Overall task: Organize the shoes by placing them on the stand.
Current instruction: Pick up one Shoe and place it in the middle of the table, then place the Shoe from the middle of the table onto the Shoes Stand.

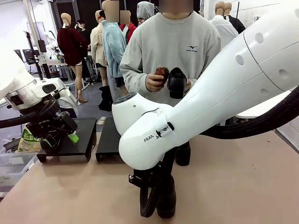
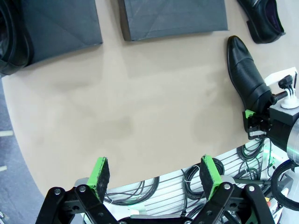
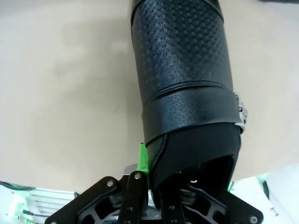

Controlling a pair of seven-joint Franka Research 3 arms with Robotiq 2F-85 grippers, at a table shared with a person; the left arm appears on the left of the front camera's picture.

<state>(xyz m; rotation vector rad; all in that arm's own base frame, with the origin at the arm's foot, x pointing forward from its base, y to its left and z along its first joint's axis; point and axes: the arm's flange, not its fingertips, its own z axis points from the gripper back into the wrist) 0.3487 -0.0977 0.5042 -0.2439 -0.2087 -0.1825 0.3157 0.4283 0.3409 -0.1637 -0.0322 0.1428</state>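
Observation:
My right gripper is shut on the heel end of a black shoe with a textured upper and a buckled strap. One green pad presses its side. From the front, that shoe stands on the table's near middle under my right gripper. The left wrist view has the same shoe lying on the table with my right gripper at its heel. My left gripper hangs open and holds nothing, at the table's left by the stand. A second shoe lies farther off. The person holds another shoe.
Two low black stands sit side by side on the tan table. A dark rounded thing rests at the edge of one stand. The person stands at the far side, a brown object in one hand. Cables hang below the near edge.

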